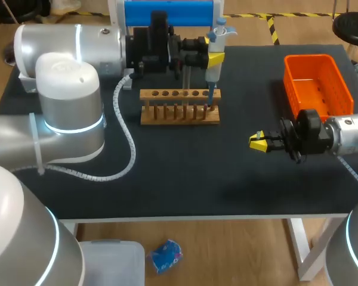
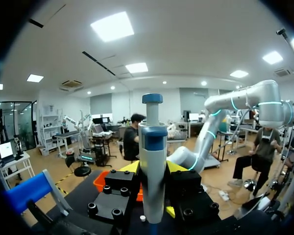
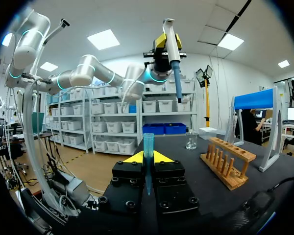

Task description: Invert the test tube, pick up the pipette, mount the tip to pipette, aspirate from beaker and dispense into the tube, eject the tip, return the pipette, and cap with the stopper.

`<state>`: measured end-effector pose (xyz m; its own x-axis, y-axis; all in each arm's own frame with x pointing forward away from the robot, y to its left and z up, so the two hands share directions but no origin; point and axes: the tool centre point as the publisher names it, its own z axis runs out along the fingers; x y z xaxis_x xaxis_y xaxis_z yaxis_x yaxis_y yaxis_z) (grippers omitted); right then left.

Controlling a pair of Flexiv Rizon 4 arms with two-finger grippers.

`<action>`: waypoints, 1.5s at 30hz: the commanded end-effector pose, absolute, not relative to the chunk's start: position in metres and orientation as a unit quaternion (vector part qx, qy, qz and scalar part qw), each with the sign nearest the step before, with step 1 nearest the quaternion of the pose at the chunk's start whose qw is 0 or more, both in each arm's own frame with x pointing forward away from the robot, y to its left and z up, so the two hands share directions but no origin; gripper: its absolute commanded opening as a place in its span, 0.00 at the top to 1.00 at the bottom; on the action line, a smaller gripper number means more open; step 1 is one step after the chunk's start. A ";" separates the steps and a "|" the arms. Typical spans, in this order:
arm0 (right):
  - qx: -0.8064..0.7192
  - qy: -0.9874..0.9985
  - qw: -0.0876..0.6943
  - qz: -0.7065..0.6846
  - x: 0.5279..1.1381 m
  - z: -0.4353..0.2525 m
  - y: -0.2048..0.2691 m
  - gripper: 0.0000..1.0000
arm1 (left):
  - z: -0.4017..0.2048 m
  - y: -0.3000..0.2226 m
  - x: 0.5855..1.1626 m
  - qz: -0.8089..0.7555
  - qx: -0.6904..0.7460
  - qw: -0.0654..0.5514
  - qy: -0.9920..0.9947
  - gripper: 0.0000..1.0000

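Head view first: holding the pipette [image 1: 213, 72] upright just above the right end of the wooden rack [image 1: 179, 107], with the left gripper [image 1: 215, 59] clenched on its body from two sides and the blue tip [image 1: 210, 98] pointing down to the last holes of the rack. To judge by the look, a light and stiff plastic tool, somewhat heavy at the plunger end; better to take at the thick body, as now, and not at the thin lower shaft. Tip probably only pressed on, so likely to come off by a side knock against the rack. To the right of the rack and nearer to the front edge of the table, holding the test tube [image 3: 148, 147] upright with the right gripper [image 1: 258, 142], fingers closed on it from both sides, as visible in the right wrist view. Probably thin, smooth and fragile, so easy to slip or to crack; advisable to squeeze softly at the middle part, not at the open mouth. Left arm [image 1: 71, 47] stretched in from the left behind the rack, forearm about level, wrist above the rack. Right arm [image 1: 346, 136] low and level from the right, fingers pointing toward the rack. Beaker [image 3: 191, 140] past the far end of the rack in the right wrist view. Orange basket [image 1: 318, 83] well to the right of the rack.
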<state>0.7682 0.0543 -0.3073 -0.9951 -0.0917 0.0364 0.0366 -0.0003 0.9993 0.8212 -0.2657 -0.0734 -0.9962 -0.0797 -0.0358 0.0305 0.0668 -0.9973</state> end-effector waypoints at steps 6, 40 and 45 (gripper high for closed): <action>0.021 -0.706 0.043 -0.706 0.771 -0.308 0.057 1.00 | -0.080 -0.265 0.824 -0.684 -0.023 0.024 0.729 1.00; 0.054 -0.694 0.021 -0.717 0.800 -0.299 0.146 1.00 | -0.080 -0.265 0.824 -0.684 -0.023 0.024 0.729 1.00; 0.054 -0.694 0.021 -0.717 0.800 -0.299 0.146 1.00 | -0.080 -0.265 0.824 -0.684 -0.023 0.024 0.729 1.00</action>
